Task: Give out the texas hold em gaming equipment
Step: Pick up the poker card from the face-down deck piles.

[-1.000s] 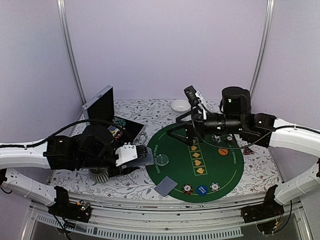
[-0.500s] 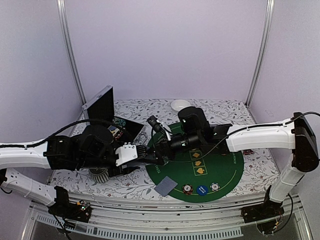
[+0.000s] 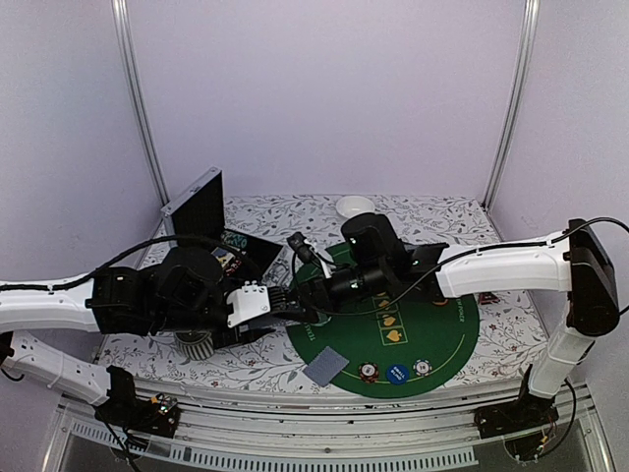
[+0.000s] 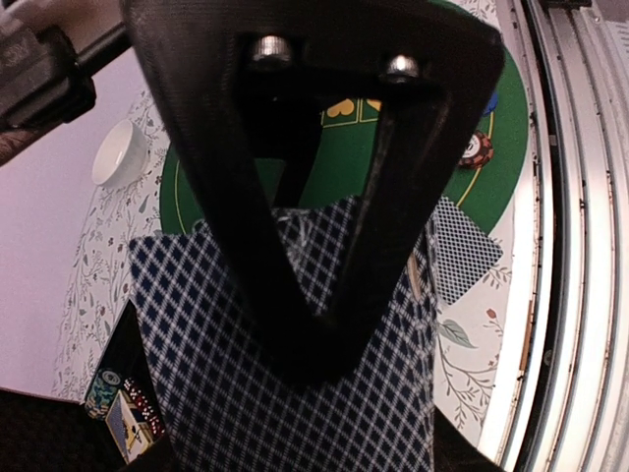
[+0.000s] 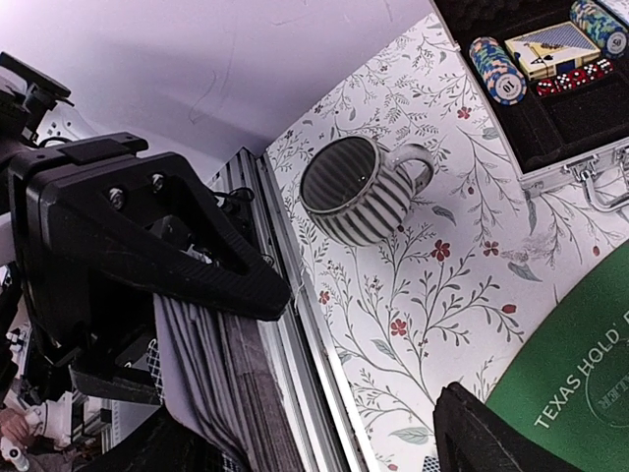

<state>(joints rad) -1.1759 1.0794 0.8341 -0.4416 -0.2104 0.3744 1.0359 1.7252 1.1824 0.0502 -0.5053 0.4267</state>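
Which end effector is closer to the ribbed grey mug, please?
Left. The left end effector holds cards beside the mug; the right end effector is past those cards, at the green mat's edge.

my stack of blue diamond-back cards [image 4: 285, 393] held up left of centre, one card [image 3: 325, 368] face down lower middle, red-brown chip [image 3: 369, 373], blue chip [image 3: 397, 374], white chip [image 3: 423, 368] lined up to its right

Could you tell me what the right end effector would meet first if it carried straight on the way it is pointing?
Most likely the stack of cards held in the left end effector, directly ahead of the right end effector; exact depth is unclear.
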